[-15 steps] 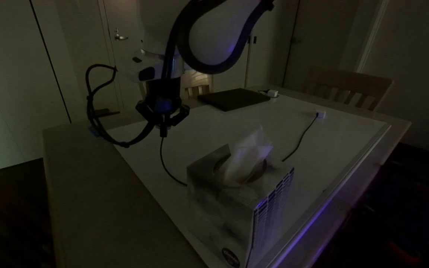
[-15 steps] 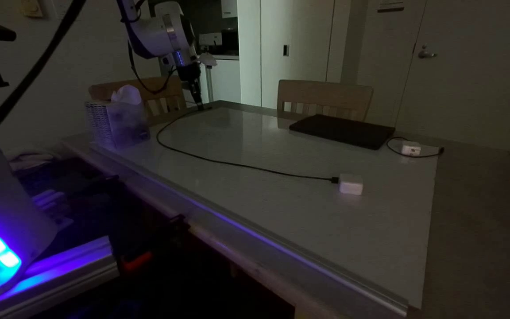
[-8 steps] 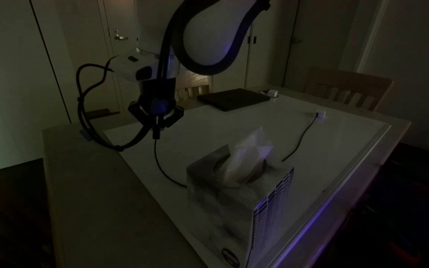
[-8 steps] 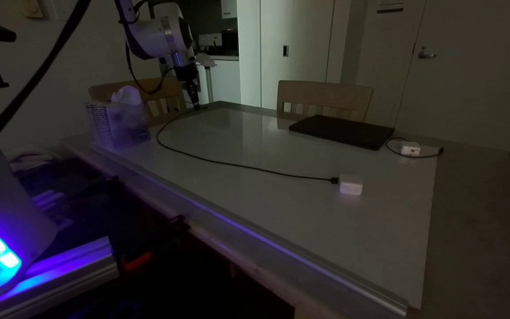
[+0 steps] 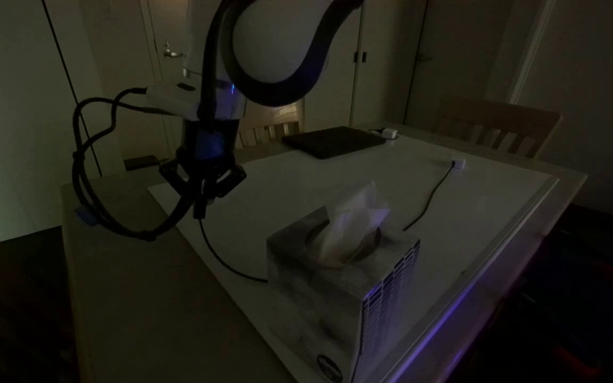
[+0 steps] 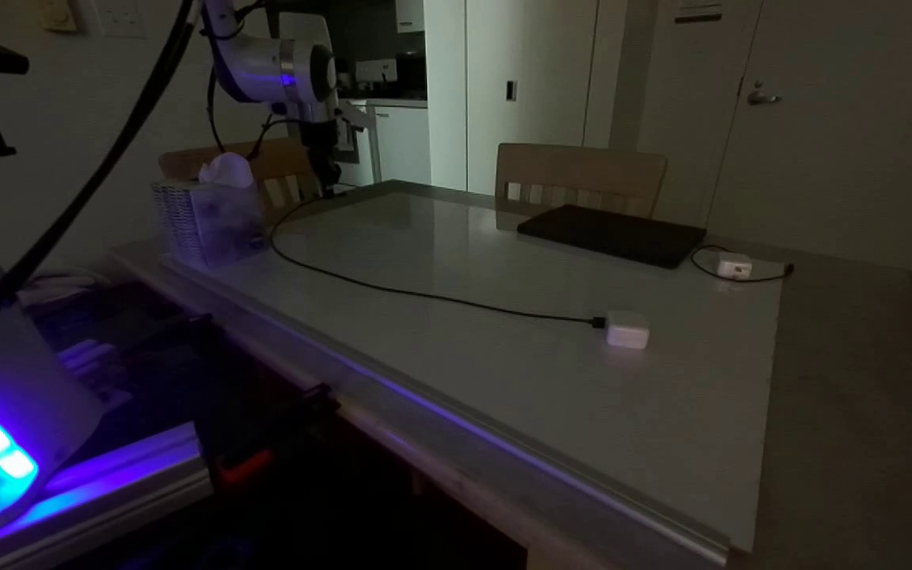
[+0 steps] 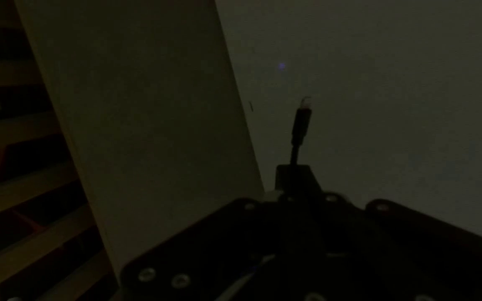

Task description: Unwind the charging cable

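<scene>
Hand [image 7: 293,172]: clamped on charging cable [image 6: 424,295] just behind its connector [image 7: 301,123]; from there, loose curve to white power adapter [image 6: 628,329], well apart. Likely late drawing-out; next: pull slack straight, then release.

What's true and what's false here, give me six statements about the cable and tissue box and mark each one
1. The hand is shut on the charging cable. True.
2. The charging cable lies in a tight coil. False: it runs in an open curve across the white board.
3. The plug end sticks out past the hand. True.
4. At the charging cable's other end is a white block. True.
5. The hand is beside that white block. False: it is well away, nearer the tissue box.
6. The tissue box lies on its side. False: it stands upright, tissue poking from its top.
</scene>
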Available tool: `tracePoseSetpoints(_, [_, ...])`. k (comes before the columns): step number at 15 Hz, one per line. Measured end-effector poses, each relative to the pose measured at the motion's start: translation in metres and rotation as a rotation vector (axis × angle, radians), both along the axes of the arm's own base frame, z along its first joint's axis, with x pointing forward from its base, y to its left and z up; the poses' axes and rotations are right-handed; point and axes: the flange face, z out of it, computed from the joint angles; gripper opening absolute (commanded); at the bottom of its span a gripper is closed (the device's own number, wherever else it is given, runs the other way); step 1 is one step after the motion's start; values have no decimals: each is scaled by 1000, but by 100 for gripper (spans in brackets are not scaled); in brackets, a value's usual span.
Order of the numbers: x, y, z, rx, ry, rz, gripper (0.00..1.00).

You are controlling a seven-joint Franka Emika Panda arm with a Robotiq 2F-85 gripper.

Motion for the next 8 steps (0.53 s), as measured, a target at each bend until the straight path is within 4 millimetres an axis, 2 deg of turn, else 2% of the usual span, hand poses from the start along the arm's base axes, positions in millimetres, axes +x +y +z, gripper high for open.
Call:
tracePoseSetpoints(1, [1, -2, -1, 1, 4, 8, 1])
tracePoseSetpoints(3, [4, -6, -1, 4, 9, 12, 29])
tracePoseSetpoints(8, [8, -11, 3, 12, 7, 7, 64])
